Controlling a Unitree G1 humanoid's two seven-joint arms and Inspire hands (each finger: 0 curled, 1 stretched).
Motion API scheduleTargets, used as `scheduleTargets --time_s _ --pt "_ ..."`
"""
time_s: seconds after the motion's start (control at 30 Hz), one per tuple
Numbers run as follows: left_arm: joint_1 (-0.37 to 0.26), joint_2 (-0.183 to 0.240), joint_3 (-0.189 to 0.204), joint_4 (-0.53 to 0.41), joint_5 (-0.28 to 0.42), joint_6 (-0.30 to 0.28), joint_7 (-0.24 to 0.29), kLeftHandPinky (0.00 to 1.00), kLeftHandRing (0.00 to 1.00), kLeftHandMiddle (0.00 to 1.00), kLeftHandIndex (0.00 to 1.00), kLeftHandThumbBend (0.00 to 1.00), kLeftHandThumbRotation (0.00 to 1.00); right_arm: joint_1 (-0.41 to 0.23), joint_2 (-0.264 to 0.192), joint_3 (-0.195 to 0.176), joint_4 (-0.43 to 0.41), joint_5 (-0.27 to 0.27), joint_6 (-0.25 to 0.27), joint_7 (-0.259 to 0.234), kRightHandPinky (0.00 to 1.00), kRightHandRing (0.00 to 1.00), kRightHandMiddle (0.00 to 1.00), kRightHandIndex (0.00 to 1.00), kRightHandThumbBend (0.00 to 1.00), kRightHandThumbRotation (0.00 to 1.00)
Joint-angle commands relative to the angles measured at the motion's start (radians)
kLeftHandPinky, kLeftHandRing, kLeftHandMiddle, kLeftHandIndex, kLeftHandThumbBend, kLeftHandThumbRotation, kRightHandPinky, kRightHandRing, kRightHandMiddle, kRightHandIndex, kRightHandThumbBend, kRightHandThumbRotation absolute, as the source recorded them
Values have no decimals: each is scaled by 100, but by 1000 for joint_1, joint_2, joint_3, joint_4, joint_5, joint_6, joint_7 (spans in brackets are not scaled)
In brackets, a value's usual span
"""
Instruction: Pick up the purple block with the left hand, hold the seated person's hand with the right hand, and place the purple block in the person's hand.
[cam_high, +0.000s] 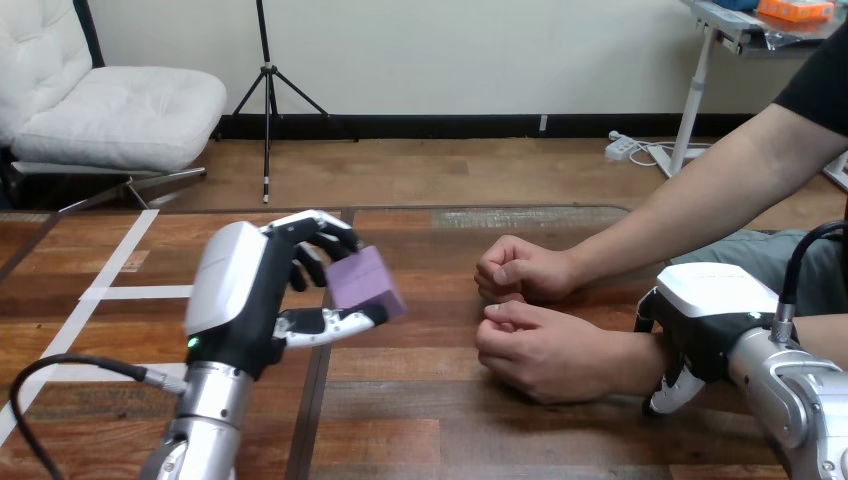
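Observation:
My left hand is raised over the table's left half, its fingers and thumb curled round the purple block, which is tilted and clear of the wood. The person's two hands rest on the table as loose fists, one farther and one nearer, to the right of the block and apart from it. My right hand sits on the wrist of the nearer fist, with a finger curled down round it.
The wooden table has white tape lines at its left. The person's forearm crosses in from the upper right. A black cable loops by my left forearm.

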Motion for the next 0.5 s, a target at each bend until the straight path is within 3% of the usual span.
scheduleTargets --time_s 0.0,0.27,0.47 --pt "-33 -24 6 -90 -32 -42 -28 34 42 51 54 62 0 -10 -23 -31 -55 19 1 4 27 37 47 63 70 0" --pt "-28 -48 6 -146 -35 -41 -73 35 43 51 54 63 0 -4 -27 -40 -98 11 9 17 24 34 44 66 71 0" --pt "-27 -66 6 -183 -31 -38 -96 36 43 51 54 63 0 4 -36 -50 -133 17 -3 14 27 37 46 62 71 0"
